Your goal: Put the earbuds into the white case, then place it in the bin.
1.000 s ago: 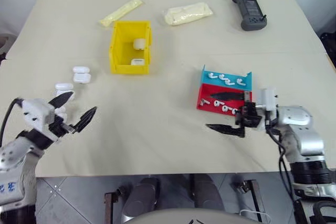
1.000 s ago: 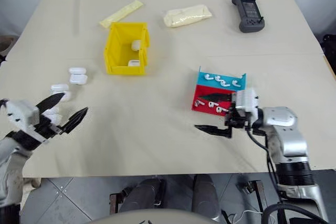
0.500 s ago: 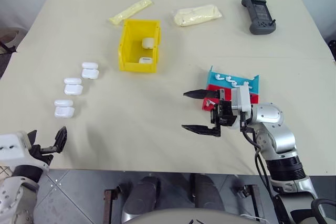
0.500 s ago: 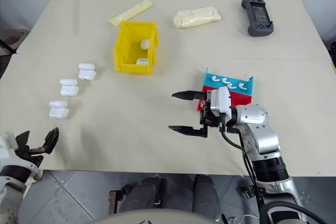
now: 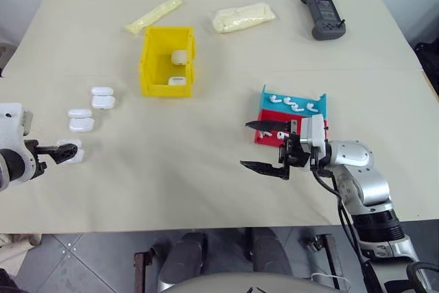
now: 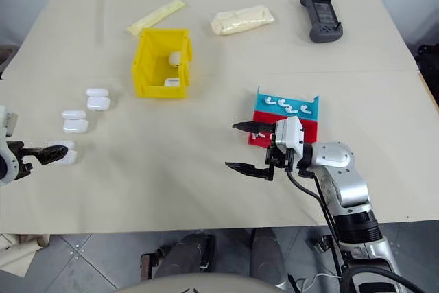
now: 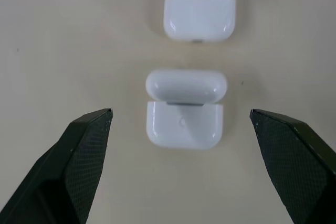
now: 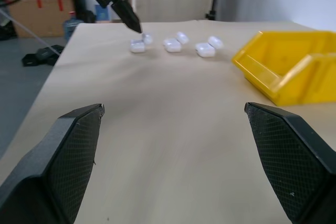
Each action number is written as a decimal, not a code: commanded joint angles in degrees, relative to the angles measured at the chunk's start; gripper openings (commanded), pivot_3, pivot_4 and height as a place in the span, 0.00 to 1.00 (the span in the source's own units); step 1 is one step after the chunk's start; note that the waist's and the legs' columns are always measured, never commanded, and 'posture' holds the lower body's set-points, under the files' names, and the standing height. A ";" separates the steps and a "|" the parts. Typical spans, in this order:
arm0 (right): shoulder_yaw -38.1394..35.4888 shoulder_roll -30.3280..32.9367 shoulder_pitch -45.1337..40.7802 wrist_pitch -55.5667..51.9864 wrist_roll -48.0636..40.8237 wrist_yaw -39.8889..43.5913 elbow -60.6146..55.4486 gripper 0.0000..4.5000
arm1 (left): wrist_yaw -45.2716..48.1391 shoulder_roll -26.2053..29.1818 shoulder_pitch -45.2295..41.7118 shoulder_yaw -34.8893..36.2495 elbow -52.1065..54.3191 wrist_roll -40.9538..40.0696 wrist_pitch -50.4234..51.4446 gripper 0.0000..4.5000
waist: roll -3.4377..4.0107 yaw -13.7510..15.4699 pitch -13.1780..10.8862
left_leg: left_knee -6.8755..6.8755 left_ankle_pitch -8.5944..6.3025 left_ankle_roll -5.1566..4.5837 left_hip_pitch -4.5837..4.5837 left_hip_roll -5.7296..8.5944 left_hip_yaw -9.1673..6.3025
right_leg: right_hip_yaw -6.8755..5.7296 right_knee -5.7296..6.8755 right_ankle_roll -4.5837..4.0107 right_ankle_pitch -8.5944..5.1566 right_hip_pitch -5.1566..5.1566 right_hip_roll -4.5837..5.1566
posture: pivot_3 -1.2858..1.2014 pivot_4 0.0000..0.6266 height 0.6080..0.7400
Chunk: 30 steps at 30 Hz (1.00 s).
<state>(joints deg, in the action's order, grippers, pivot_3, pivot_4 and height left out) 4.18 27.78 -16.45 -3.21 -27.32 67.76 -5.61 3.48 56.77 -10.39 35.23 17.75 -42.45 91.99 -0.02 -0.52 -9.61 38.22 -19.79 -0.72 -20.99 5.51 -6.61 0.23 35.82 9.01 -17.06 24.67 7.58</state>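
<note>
At the table's left edge, the left gripper [image 7: 181, 121] had swung down to straddle the nearest white case [image 7: 184, 109], jaws apart and ready for pickup, while the right gripper [image 5: 264, 146] also stood wide, holding nothing.

The head pair looks down over the whole table [image 5: 206, 190], the left wrist camera hangs close above the white case [image 7: 185, 108], and the right wrist camera sights level across to the same cases.

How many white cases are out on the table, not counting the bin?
3, in a diagonal row left of the yellow bin: one nearest the bin, one in the middle, one between the open left gripper's fingers. Two more lie inside the bin.
</note>
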 commanded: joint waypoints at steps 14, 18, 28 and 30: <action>-0.76 -0.73 3.04 1.58 0.45 -5.21 -5.62 1.00 | 4.05 -1.42 -3.47 -7.05 -10.15 6.29 0.35 0.99 | 0.00 -0.14 0.00 | 0.03 -0.01 0.13 -0.01 -0.13 0.02 | -0.05 0.02 -0.08 -0.04 0.02 -0.08 | 0.52 0.24 1.00; -0.59 -0.76 3.44 1.71 0.45 -5.60 -5.87 1.00 | 4.56 -3.71 -4.38 -6.54 -10.19 8.65 -0.88 0.99 | 0.00 0.34 0.00 | 0.05 -0.01 0.13 0.01 -0.13 0.03 | -0.05 0.03 -0.08 -0.04 0.00 -0.07 | 0.52 0.24 1.00; 0.00 -1.15 3.58 1.86 0.58 -6.05 -5.74 1.00 | 7.42 -4.60 -5.01 -7.66 -10.60 12.61 -3.94 0.79 | 0.00 0.44 0.00 | 0.16 0.04 0.22 0.02 -0.17 0.02 | -0.06 0.09 -0.08 -0.04 -0.04 -0.09 | 0.52 0.24 1.00; 0.02 -1.18 3.64 1.84 0.60 -6.05 -5.77 1.00 | 8.00 -4.51 -5.17 -7.93 -10.81 13.08 -4.06 0.66 | 0.00 0.43 0.00 | 0.15 0.04 0.22 0.02 -0.17 0.02 | -0.06 0.09 -0.08 -0.04 -0.04 -0.08 | 0.52 0.24 1.00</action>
<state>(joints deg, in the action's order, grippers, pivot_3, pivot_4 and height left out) 4.17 26.88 -12.94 -2.36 -26.41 61.75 -9.04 11.14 51.75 -15.27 27.00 7.75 -31.07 88.51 -0.02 -0.09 -9.61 38.38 -19.75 -0.50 -20.97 5.34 -6.58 0.17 35.91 8.93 -17.10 24.64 7.50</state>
